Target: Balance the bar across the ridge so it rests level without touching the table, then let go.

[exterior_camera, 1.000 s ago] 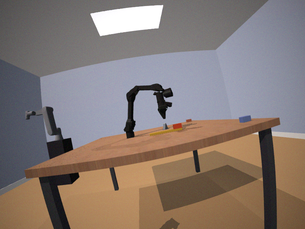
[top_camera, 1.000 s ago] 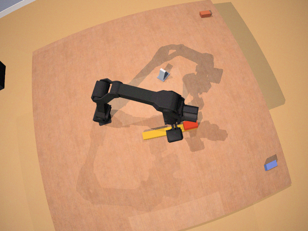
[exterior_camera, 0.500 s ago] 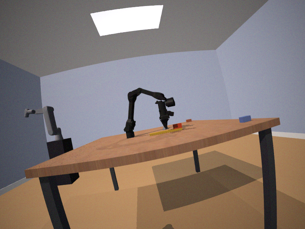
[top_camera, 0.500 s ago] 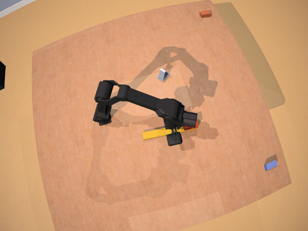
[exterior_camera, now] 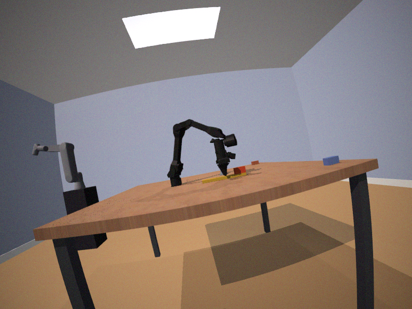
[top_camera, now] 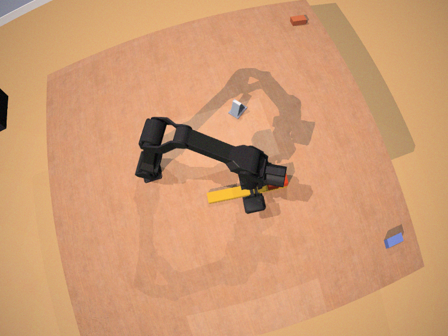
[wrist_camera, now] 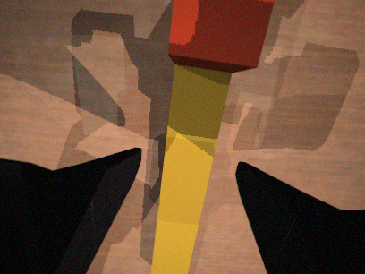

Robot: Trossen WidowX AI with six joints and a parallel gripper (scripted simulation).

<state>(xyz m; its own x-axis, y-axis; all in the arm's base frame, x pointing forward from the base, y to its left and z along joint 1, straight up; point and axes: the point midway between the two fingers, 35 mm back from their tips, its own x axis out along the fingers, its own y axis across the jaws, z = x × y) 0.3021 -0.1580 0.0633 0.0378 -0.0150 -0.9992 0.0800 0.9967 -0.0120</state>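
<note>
The bar lies flat on the table. It is a long yellow strip with a red block on one end. My gripper is open and points straight down, low over the bar. One finger is on each side of the yellow strip, a short way from the red end, and neither touches it. The ridge, a small grey wedge, stands apart from the bar, farther back on the table.
A small orange-brown block sits at the table's far corner. A blue block sits near the right edge. A second grey arm stands on a black pedestal beside the table.
</note>
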